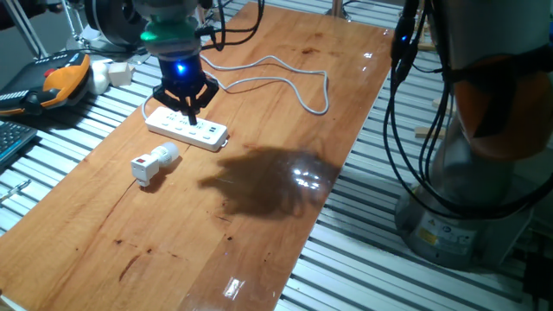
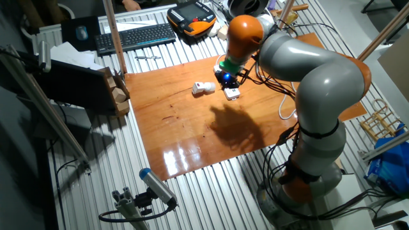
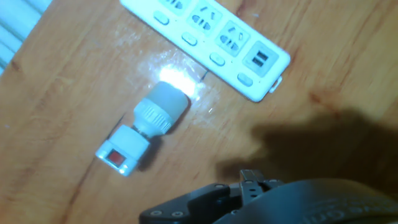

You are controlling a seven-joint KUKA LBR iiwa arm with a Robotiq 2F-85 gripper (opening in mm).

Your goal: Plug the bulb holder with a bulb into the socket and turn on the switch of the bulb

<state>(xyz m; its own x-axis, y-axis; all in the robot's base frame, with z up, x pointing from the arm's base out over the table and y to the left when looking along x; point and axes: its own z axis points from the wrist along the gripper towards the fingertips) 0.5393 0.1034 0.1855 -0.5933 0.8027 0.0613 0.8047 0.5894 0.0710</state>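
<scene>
your gripper (image 1: 192, 105) hung well above the table, off to the side of the socket (image 1: 187, 129), its dark fingers (image 1: 205, 92) shut together with nothing between them. the socket lay flat on the wooden table (image 1: 259, 225), a long white strip with its cable (image 1: 294, 82) looping away toward the far edge. you had the bulb holder (image 1: 153, 162) lying on its side on the table, just beside the socket and apart from it, not touched by the gripper. in the hand view the bulb holder (image 3: 142, 127) lay slantwise below the socket (image 3: 211, 40), its bulb end pointing up toward the strip and a bright glare on the wood at the tip. the switch (image 3: 114, 157) showed as a small red patch on the square face at the other end. from the other fixed view your gripper (image 2: 229, 82) hid part of the strip with the bulb holder (image 2: 204, 87) next to it.
</scene>
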